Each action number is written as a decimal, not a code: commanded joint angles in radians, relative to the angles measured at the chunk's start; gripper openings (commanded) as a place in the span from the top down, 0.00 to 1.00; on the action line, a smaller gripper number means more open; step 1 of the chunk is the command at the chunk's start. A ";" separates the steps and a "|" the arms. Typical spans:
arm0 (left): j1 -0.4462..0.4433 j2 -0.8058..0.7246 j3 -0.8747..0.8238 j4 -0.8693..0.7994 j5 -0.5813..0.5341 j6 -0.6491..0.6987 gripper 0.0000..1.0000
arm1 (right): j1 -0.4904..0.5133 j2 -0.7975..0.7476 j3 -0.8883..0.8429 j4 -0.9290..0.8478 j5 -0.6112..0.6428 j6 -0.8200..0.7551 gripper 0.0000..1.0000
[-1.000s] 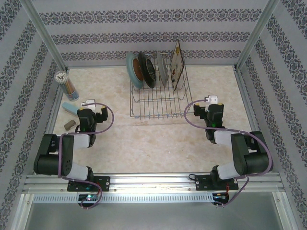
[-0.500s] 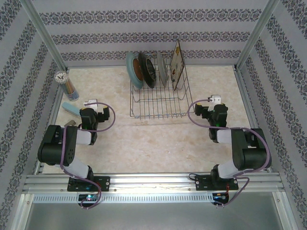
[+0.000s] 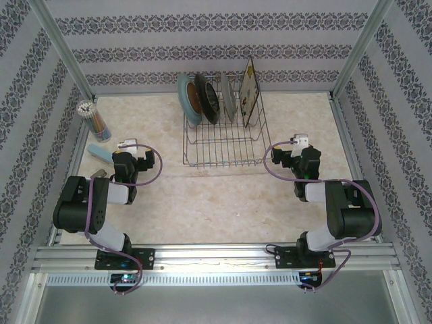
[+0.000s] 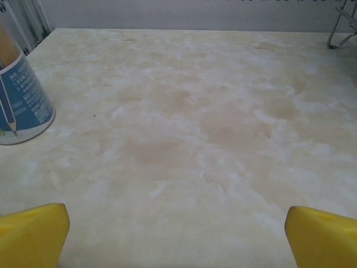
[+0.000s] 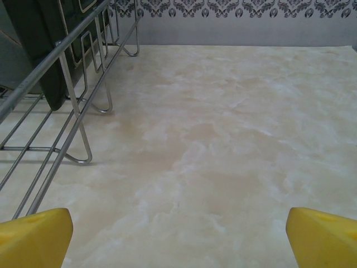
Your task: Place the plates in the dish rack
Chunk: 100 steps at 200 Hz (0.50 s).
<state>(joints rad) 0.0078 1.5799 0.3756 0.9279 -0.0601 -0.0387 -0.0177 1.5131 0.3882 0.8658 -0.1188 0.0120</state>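
**Operator:** Is there any writing I can read?

**Guide:** You have one label, on the pencil cup (image 4: pixel 22 95) at 9 o'clock in the left wrist view. It is blue and white with lines of small print, too small to read. No brand is legible anywhere.

**Operator:** Where is the dish rack, and how does it lie?

**Guide:** In the top view the dish rack (image 3: pixel 223 138) sits on the table (image 3: pixel 202 196) at 12 o'clock from the table's centre. Its long axis appears to run from 12 to 6. All plates stand on edge at its 12 o'clock end. Their row runs from 9 to 3 and their faces turn toward 9 and 3.

**Operator:** Give me the counts.

**Guide:** You have one rack and four plates. From 9 to 3 they are:
- the light-blue plate (image 3: pixel 185 101)
- the brown-rimmed plate (image 3: pixel 206 98)
- the grey plate (image 3: pixel 229 100)
- the square plate (image 3: pixel 248 91)

There is one pencil cup at 10 o'clock. Two small items lie at 9 o'clock, a blue object (image 3: pixel 100 154) and a grey object (image 3: pixel 99 174).

**Operator:** What is the state of the hands?

**Guide:**
- The left gripper (image 4: pixel 178 240) is spread wide and holds nothing. Its yellow fingertips (image 4: pixel 33 234) sit at the bottom frame corners, over bare table.
- The right gripper (image 5: pixel 178 237) is equally wide and also holds nothing. The rack wires are at its 9 to 10 o'clock.
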 commanded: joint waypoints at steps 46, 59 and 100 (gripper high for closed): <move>-0.005 0.010 -0.001 0.040 0.020 0.021 0.00 | -0.007 -0.001 -0.006 0.036 -0.023 0.005 0.02; -0.005 0.010 -0.001 0.039 0.020 0.021 0.00 | -0.006 0.001 -0.006 0.036 -0.024 0.005 0.02; -0.005 0.009 -0.001 0.040 0.021 0.020 0.00 | -0.007 0.003 0.003 0.023 -0.015 0.008 0.02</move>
<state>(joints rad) 0.0078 1.5799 0.3756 0.9279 -0.0528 -0.0326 -0.0177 1.5131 0.3882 0.8654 -0.1215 0.0120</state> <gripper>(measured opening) 0.996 0.980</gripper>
